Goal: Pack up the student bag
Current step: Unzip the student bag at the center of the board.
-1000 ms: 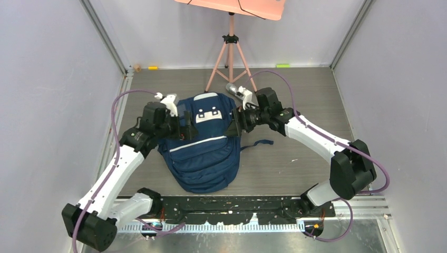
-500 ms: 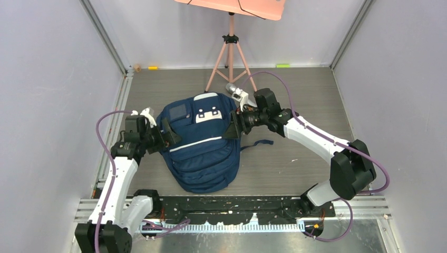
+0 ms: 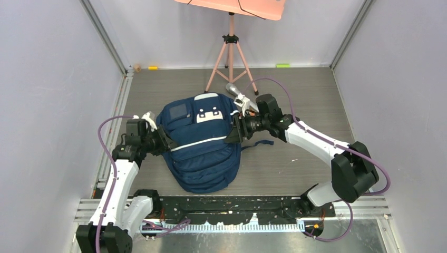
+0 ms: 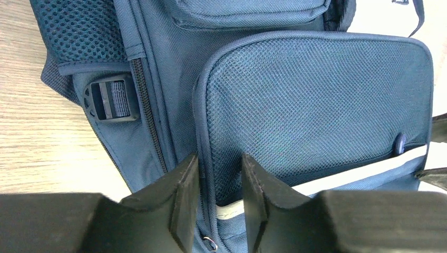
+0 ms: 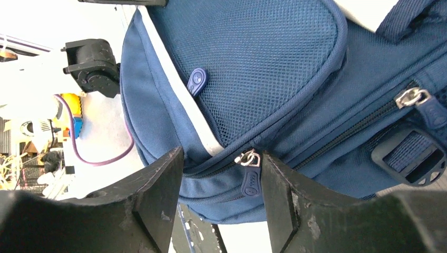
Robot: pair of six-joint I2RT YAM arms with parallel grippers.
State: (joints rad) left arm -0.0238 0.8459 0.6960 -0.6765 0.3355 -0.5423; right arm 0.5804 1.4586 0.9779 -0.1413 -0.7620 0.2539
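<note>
The student bag [image 3: 203, 153], navy with a thin white stripe and a white patch, lies on the floor between my arms. My left gripper [image 3: 166, 141] is against its left side. In the left wrist view, the left gripper [image 4: 220, 203] is partly closed, open around the piped edge of a mesh pocket [image 4: 316, 105], with a small zipper ring [image 4: 210, 243] low in the gap. My right gripper [image 3: 232, 135] meets the bag's right side. There the right gripper [image 5: 221, 200] stands open with a blue zipper pull [image 5: 251, 179] beside one finger.
A pink tripod [image 3: 230, 58] stands behind the bag, with a grey cylinder [image 3: 232, 88] at its foot. A loose dark strap [image 3: 259, 143] trails right of the bag. Small yellow [image 3: 153, 67] and green [image 3: 283, 65] items lie at the back wall. Grey walls close both sides.
My left arm drew back from the bag's upper left to lower on its left side, and its jaws narrowed. My right gripper slid slightly down the right side, closing a little.
</note>
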